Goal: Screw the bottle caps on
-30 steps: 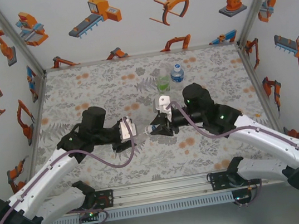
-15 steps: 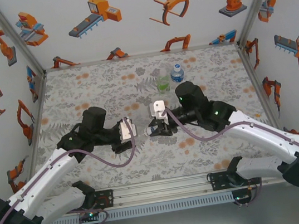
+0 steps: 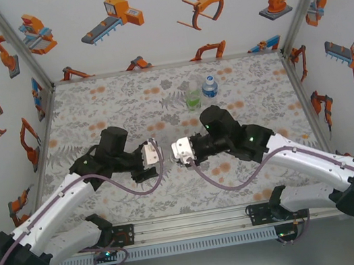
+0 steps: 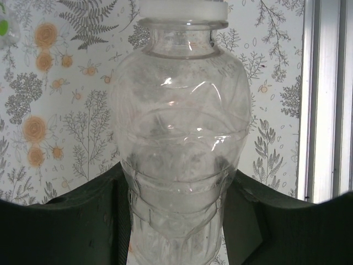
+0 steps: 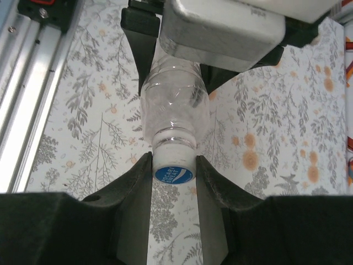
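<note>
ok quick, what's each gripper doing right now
left gripper: closed on the colourless bottle.
right gripper: closed on the white cap at that bottle's neck.

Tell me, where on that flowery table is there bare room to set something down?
Most room: the far-left floral mat, between the left wall and the small green-tinted clear bottle. Also the far-right corner beyond the blue-labelled clear bottle. Crowded: the middle, where the left tool and right tool meet on the long colourless plastic bottle and its round white cap.
</note>
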